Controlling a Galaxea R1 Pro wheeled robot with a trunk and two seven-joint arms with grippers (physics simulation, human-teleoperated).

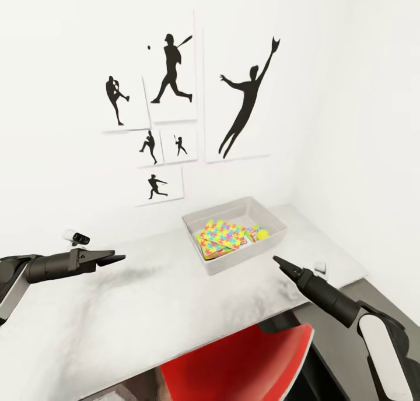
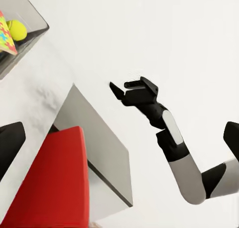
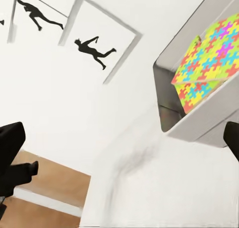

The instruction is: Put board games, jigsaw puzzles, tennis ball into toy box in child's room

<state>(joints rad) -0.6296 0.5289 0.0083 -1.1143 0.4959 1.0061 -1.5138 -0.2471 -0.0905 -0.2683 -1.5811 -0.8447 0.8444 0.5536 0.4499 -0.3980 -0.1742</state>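
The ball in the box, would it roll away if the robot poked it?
Probably only a little. The ball is round and smooth, so a poke should start it rolling. But it sits in the box beside the puzzles, and the walls would likely stop it. It looks small, so likely light.

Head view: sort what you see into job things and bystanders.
Job things: toy box on the table, jigsaw puzzles and tennis ball inside it.

Just lying about: red chair, wall pictures.
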